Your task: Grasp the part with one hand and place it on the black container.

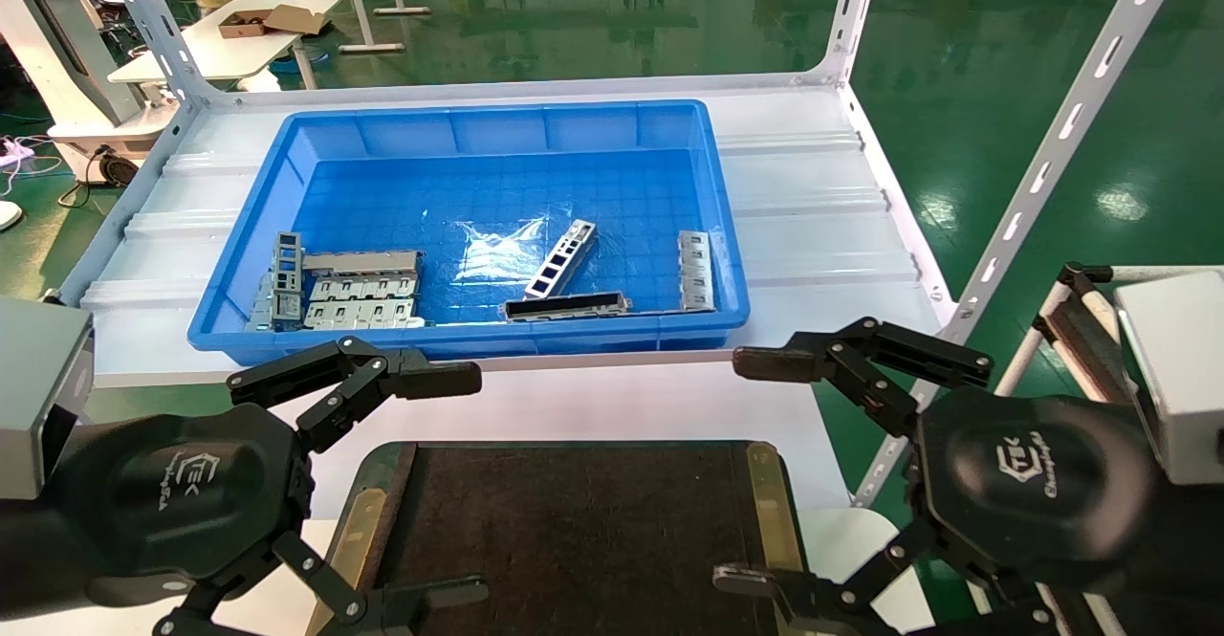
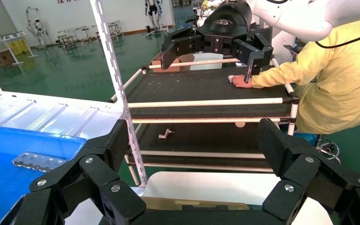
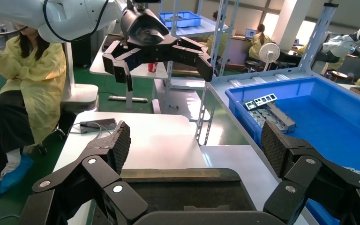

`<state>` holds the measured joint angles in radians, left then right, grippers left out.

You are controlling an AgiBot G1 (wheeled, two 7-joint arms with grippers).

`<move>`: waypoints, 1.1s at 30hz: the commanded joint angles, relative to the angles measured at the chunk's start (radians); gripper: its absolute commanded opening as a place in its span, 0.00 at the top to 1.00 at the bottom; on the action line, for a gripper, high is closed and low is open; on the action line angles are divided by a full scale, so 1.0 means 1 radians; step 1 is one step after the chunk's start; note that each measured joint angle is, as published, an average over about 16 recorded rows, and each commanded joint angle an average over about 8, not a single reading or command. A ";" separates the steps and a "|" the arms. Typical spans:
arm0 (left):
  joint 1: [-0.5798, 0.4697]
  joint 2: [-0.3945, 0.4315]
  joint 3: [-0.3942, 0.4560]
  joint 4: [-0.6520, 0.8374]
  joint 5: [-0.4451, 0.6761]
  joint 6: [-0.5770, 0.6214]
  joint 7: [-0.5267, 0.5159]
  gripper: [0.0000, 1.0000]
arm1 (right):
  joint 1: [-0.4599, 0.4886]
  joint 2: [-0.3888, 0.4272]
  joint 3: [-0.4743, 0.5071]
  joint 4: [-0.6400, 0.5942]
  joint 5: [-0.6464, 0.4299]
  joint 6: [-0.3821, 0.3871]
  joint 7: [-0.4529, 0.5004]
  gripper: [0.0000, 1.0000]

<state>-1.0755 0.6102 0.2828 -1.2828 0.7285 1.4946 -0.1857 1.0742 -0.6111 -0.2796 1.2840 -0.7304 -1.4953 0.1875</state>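
Observation:
The part (image 1: 559,258), a narrow light-grey strip with a row of rectangular cut-outs, lies tilted on the floor of the blue bin (image 1: 287,153), right of middle. The black container (image 1: 574,521), a flat dark tray with brass side strips, lies on the white table in front of the bin and also shows in the right wrist view (image 3: 187,187). My left gripper (image 1: 459,483) (image 2: 193,140) hovers open and empty over the tray's left edge. My right gripper (image 1: 741,471) (image 3: 194,140) hovers open and empty over its right edge.
In the bin also lie a dark hollow frame bar (image 1: 566,305), wider slotted plates (image 1: 359,290) at the left and another grey strip (image 1: 695,271) at the right wall. White rack uprights (image 1: 1042,158) stand at the shelf's corners. A person in yellow (image 2: 337,75) sits by a trolley.

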 commanded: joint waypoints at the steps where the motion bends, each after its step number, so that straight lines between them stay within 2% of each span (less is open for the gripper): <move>1: 0.000 0.000 0.000 0.000 0.000 0.000 0.000 0.00 | 0.000 0.000 0.000 0.000 0.000 0.000 0.000 0.00; 33: 0.000 0.000 0.000 0.000 0.000 0.000 0.001 0.00 | 0.000 0.000 0.000 0.000 0.000 0.000 0.000 0.00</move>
<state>-1.0777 0.6143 0.2818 -1.2812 0.7289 1.4904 -0.1822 1.0743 -0.6111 -0.2797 1.2838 -0.7304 -1.4953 0.1874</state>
